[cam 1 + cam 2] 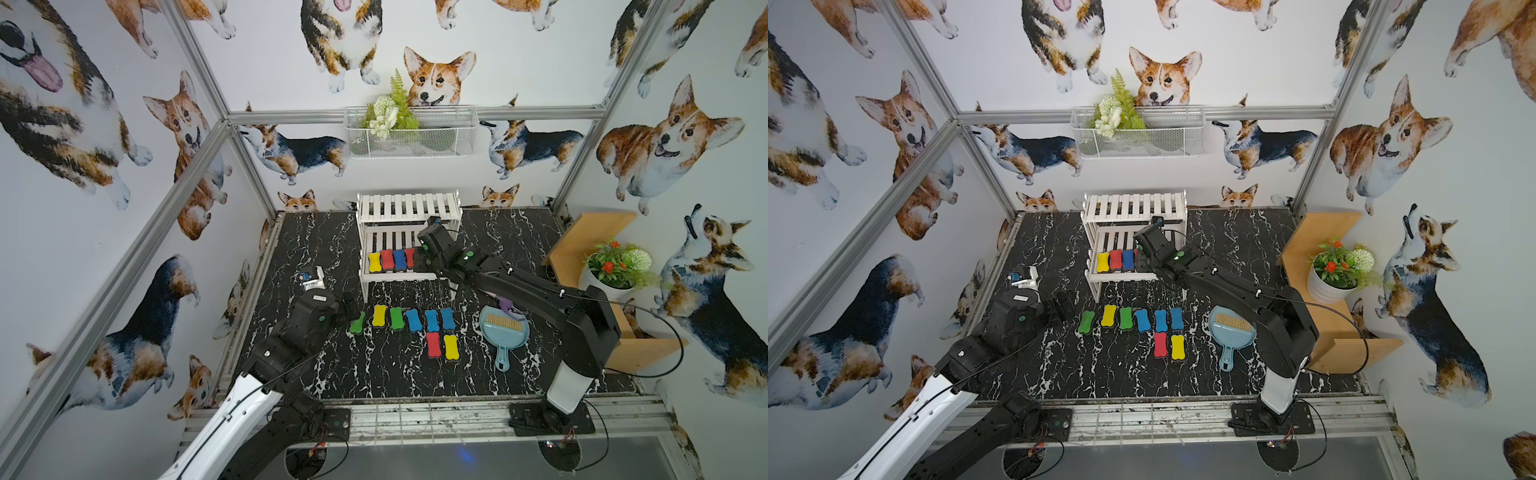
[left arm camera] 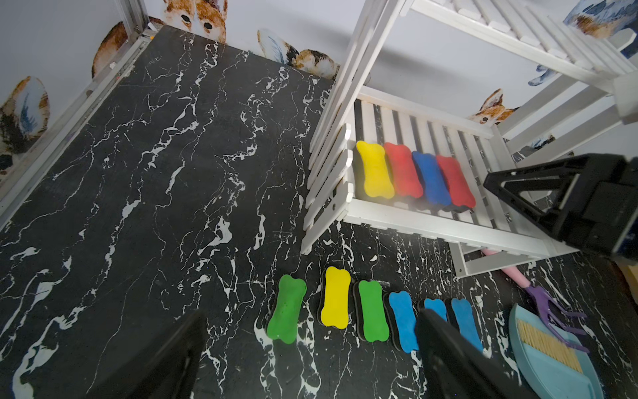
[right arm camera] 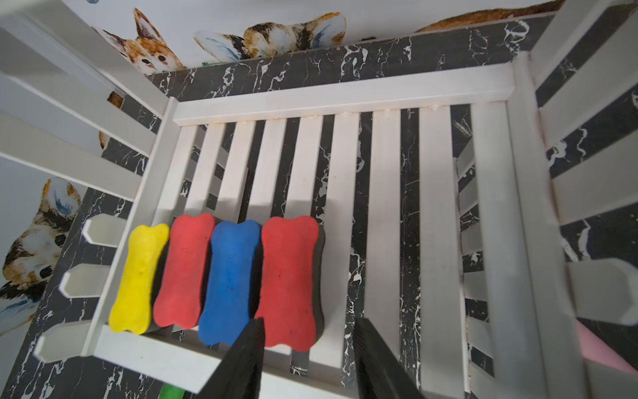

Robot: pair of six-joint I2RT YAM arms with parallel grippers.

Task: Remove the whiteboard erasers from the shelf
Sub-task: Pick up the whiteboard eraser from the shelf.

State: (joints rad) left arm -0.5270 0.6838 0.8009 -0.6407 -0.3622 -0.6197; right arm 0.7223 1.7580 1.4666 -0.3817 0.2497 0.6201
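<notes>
- Four erasers on shelf lower tier, frame centre.
- Likely light, soft foam; best to pinch red eraser across waist.
- Right end effector half-open astride its end; left end effector wide, empty.

I see whiteboard erasers with matt, slightly grainy foam-looking tops over black felt-like bases. Shelf: white-painted wood slats, smooth, low sheen. Tabletop: black marble-look sheet, white veins, faint gloss. Dustpan: smooth light-blue plastic. Right gripper fingers: ribbed matt black plastic. Wire basket: white-coated metal mesh. Frame rails: brushed aluminium.
</notes>
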